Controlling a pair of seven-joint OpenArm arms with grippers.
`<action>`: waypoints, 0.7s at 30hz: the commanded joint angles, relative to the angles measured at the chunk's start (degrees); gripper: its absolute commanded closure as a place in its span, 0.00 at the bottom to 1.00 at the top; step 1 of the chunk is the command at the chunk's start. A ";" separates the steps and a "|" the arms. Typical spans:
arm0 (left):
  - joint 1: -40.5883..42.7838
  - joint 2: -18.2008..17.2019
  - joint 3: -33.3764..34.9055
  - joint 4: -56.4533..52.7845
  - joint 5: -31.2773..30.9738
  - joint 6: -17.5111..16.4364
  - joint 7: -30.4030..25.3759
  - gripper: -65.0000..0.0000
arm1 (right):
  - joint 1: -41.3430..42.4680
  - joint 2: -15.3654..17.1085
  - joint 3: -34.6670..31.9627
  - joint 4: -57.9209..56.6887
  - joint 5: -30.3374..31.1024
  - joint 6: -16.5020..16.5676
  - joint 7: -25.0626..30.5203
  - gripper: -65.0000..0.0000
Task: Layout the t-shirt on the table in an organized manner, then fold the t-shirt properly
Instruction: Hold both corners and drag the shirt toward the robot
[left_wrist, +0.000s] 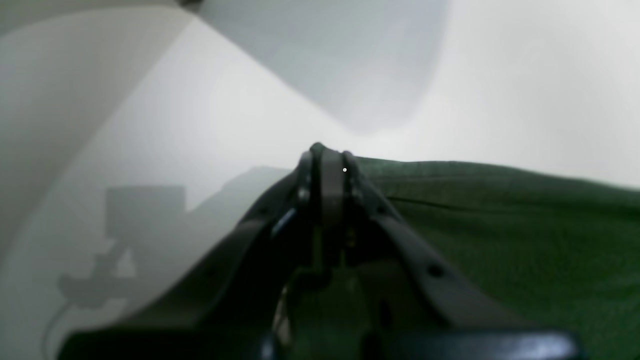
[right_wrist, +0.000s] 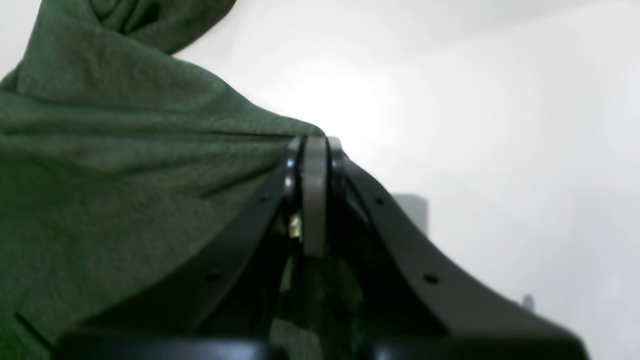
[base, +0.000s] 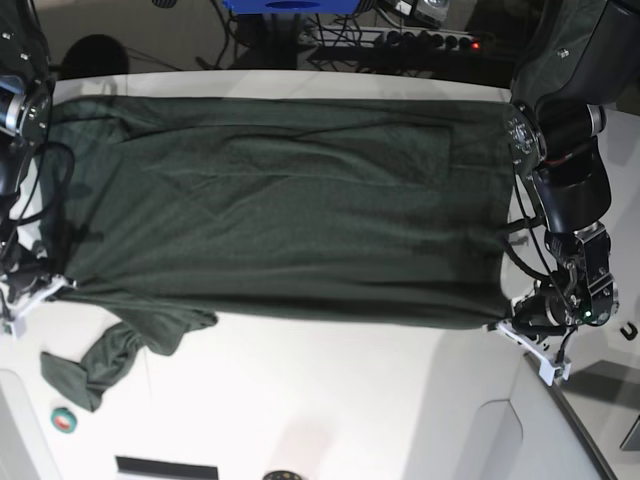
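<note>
The dark green t-shirt is spread wide across the white table, pulled taut between both grippers along its near edge. My left gripper is shut on the shirt's near right corner. In the left wrist view the left gripper is closed, with cloth running off to its right. My right gripper is shut on the near left corner. In the right wrist view the right gripper is closed, with cloth to its left. A sleeve trails crumpled at the lower left.
A small round green and red roll lies near the front left edge. A dark round object sits at the front edge. Cables and a power strip run behind the table. A small black hook lies at the far right.
</note>
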 joint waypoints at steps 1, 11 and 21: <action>-2.07 -0.86 -0.06 1.04 -0.29 0.07 -0.78 1.00 | 1.84 1.13 0.03 1.58 0.59 0.45 1.54 1.00; -1.81 -2.53 -0.06 1.13 -11.72 0.25 -0.70 1.00 | 1.84 1.13 0.03 5.54 0.68 4.32 1.28 1.00; 6.37 -2.00 -0.50 16.69 -12.51 0.07 8.01 1.00 | -0.71 1.13 0.03 5.54 0.77 4.49 1.28 1.00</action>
